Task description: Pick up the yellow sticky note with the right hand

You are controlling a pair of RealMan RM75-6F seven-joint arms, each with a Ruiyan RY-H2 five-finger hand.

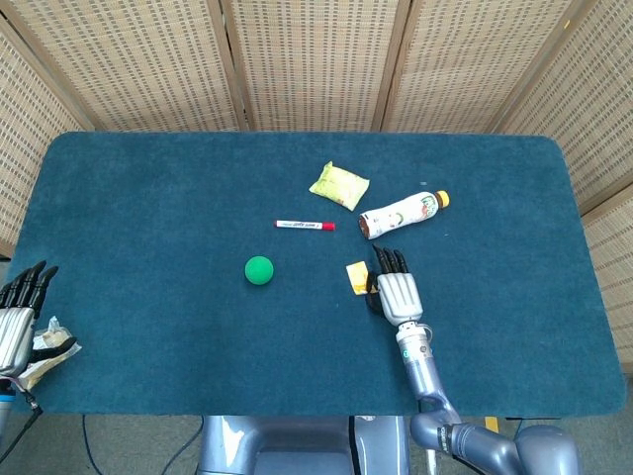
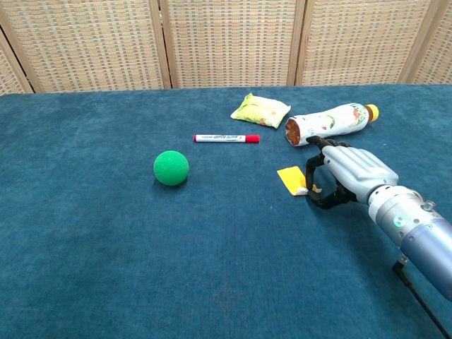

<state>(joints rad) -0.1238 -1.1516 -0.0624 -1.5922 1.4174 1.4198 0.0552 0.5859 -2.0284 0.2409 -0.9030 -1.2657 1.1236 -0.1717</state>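
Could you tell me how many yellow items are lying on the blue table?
2: the yellow sticky note at the right hand's fingertips, and a yellow snack packet behind it, left of the lying bottle, which has a yellow cap.

Matt cloth and woven cane, with a few glossy things on top

The table wears a teal cloth with a short, felt-like, matt nap; behind it stand screens of woven cane in pale wooden frames. The right robot hand has a smooth silvery shell with a soft sheen and matt black fingers, on a brushed metal forearm. The yellow sticky note is thin matt paper. The bottle is glossy plastic, the snack packet shiny film, the marker smooth plastic, the green ball matt.
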